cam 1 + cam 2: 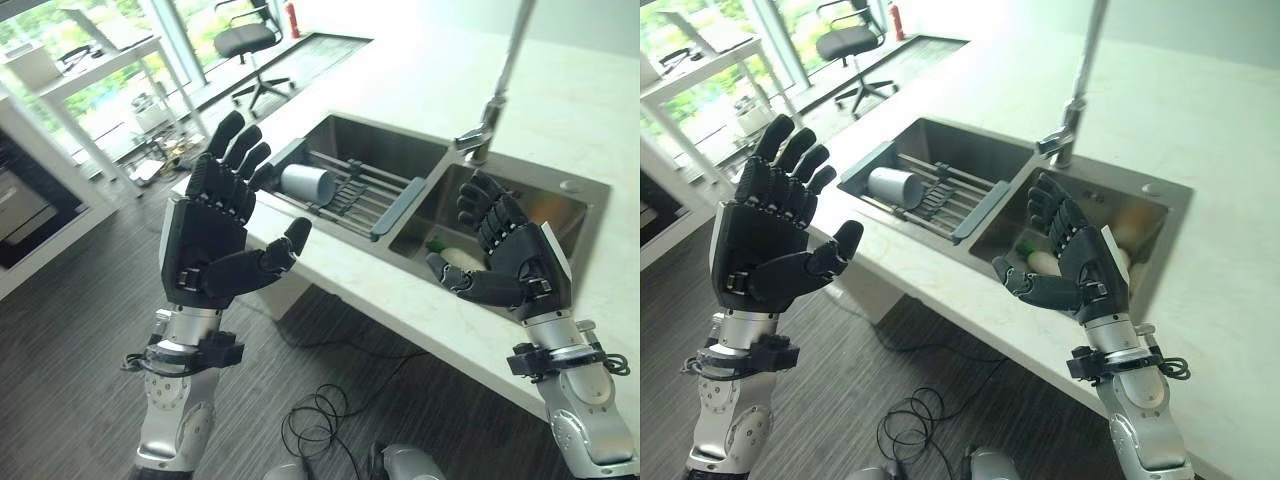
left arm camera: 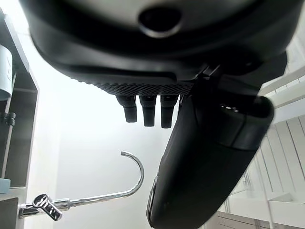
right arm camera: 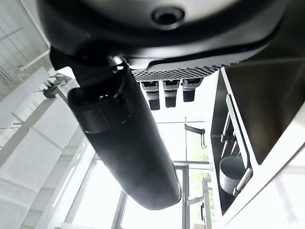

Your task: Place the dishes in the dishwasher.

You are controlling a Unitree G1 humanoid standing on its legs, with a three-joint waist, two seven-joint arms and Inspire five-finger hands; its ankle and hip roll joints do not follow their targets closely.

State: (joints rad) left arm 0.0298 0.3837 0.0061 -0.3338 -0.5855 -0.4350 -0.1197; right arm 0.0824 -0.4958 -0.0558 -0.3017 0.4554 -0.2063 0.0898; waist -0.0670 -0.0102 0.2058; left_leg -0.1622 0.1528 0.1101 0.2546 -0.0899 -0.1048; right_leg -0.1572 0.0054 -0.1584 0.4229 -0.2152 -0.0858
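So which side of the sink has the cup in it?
The left basin, under the robot's left robot hand. A grey cup lies on its side on the rack there. The right basin holds vegetables instead.

A pale stone counter [image 1: 400, 290] carries a double steel sink [image 1: 520, 195] set into it near its front edge. In the left basin a wire rack [image 1: 355, 190] holds a grey cup [image 1: 307, 183] lying on its side. A chrome faucet [image 1: 490, 115] rises from the sink's back edge, between the basins.
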